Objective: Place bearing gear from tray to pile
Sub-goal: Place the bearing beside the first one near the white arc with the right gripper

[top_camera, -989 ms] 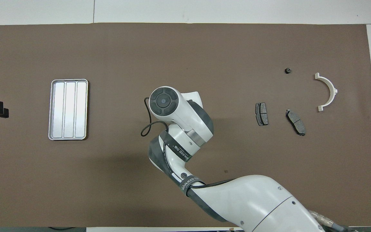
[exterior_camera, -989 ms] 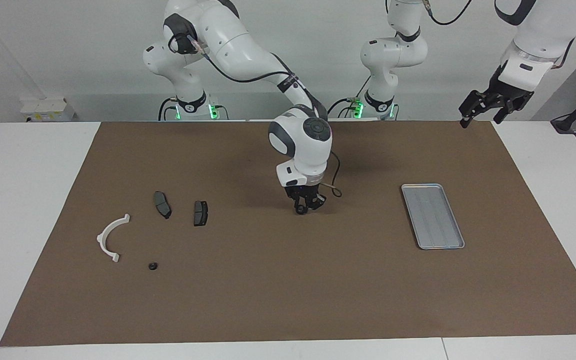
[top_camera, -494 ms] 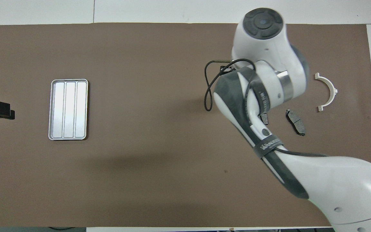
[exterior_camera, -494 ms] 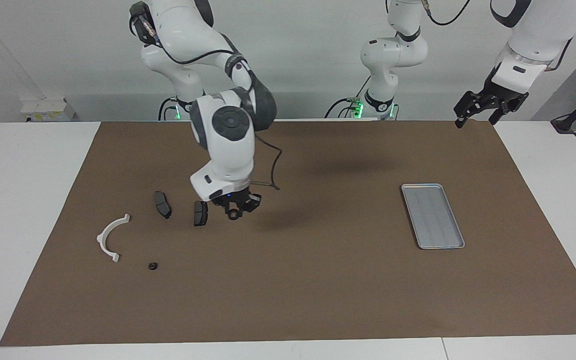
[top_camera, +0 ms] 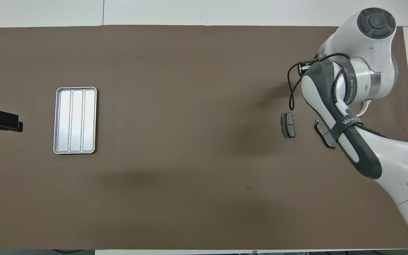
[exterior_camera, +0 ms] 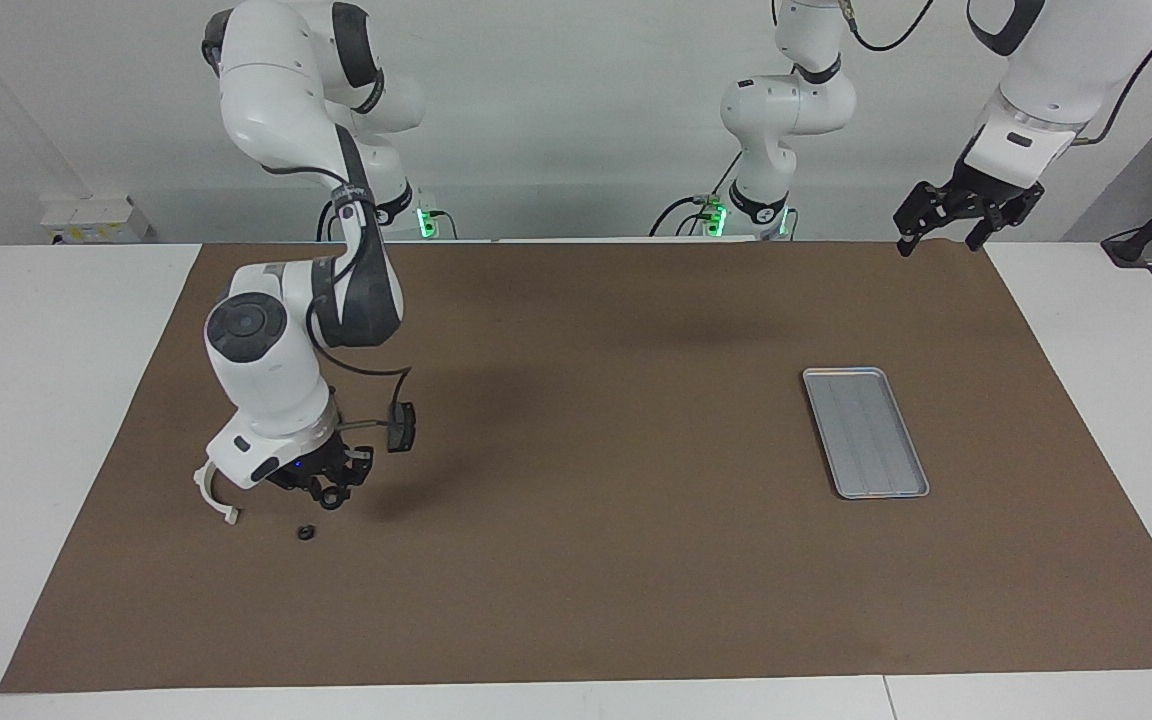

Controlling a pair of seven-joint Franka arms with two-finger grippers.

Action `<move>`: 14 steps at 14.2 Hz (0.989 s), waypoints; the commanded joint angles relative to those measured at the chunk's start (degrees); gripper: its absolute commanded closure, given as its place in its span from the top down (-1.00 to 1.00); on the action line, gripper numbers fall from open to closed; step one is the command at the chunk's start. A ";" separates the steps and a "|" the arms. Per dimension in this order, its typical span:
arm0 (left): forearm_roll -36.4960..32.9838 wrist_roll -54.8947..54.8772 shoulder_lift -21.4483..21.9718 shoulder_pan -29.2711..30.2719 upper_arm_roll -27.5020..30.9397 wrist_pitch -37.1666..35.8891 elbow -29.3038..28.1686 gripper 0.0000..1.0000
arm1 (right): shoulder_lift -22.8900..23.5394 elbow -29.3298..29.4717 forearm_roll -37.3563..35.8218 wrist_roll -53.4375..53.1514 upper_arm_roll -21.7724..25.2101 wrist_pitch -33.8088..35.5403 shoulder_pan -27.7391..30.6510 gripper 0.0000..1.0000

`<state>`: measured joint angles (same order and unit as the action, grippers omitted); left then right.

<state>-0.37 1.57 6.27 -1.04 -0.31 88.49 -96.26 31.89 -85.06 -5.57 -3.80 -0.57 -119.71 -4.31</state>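
Right pincer (exterior_camera: 332, 492) gripping bearing gear (exterior_camera: 334, 497), airborne.

White counter (exterior_camera: 56, 400) under brown mat (exterior_camera: 596, 560) reaching nearly every edge. Plain pale wall (exterior_camera: 556, 110) along robots' edge. White box (exterior_camera: 94, 218) at counter corner. Even light.

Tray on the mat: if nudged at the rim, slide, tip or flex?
The tray looks like thin ridged metal: probably stiff and light. Flat and empty on the mat, it would likely slide, not tip. Its low rim may slip from the jaws.
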 commanded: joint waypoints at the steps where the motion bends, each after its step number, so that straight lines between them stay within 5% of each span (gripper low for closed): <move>1: 0.63 -1.30 1.03 -0.89 0.48 -0.34 -0.95 1.00 | 3.69 -0.72 0.47 0.64 -0.83 -6.39 0.44 -1.00; 8: 0.63 -0.87 1.03 -2.65 0.48 -0.34 -0.95 1.00 | 5.64 -1.95 0.29 0.11 -0.83 -10.55 0.44 -1.00; 9: 0.63 -0.78 1.03 -3.26 0.48 -0.42 -0.95 1.00 | 5.64 -1.95 0.56 -0.32 -0.83 -10.63 0.35 0.38; 10: 0.63 -0.78 1.03 -3.27 0.48 -0.34 -0.95 1.00 | 5.30 -2.04 0.64 -1.20 -0.75 -10.11 0.18 0.99; 14: 0.54 -0.69 1.03 -3.01 0.57 -0.16 -0.95 1.00 | 2.14 -2.12 0.56 -1.65 -0.75 -7.99 0.26 1.00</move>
<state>-0.33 0.89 6.27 -3.66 -0.41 88.49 -96.26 36.83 -85.84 -5.58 -4.74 -0.94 -128.83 -4.50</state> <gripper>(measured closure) 0.000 0.123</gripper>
